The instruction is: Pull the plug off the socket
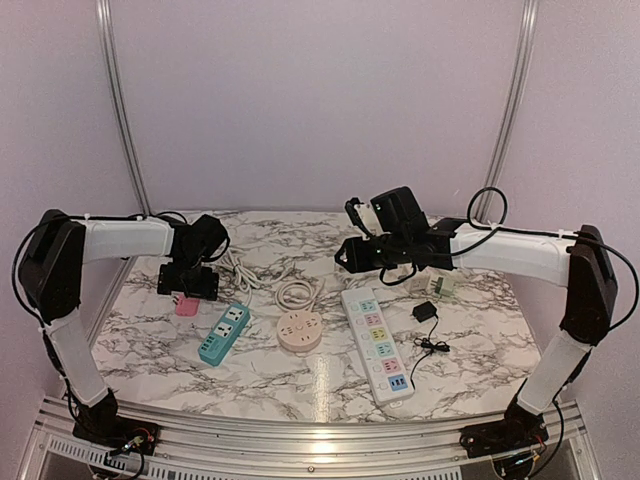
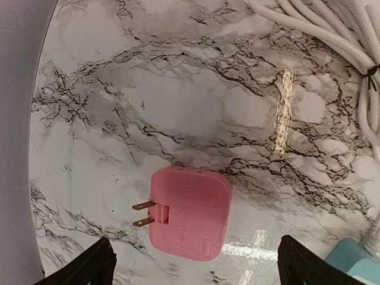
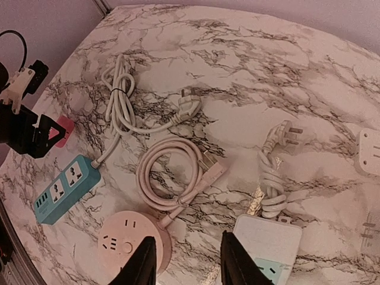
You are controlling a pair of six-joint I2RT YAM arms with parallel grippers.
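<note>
The pink plug [image 2: 187,214] lies flat on the marble table [image 2: 178,89], its two brass prongs bare and pointing left. It is apart from the blue socket strip [image 2: 356,261], which shows only as a corner at the lower right. My left gripper [image 2: 196,256] hangs open just over the plug, one fingertip on each side and neither touching it. The top view has the plug [image 1: 187,306] under the left gripper [image 1: 188,290], with the blue strip [image 1: 224,333] to its right. My right gripper [image 3: 187,261] is open and holds nothing, high over the table's middle.
A round pink socket [image 1: 299,329] with its coiled cord [image 3: 175,172] lies at centre. A long white strip [image 1: 378,342] sits right of it. White cords [image 3: 122,95] lie behind the blue strip. A black adapter [image 1: 425,312] and a white one [image 1: 440,285] are at the right.
</note>
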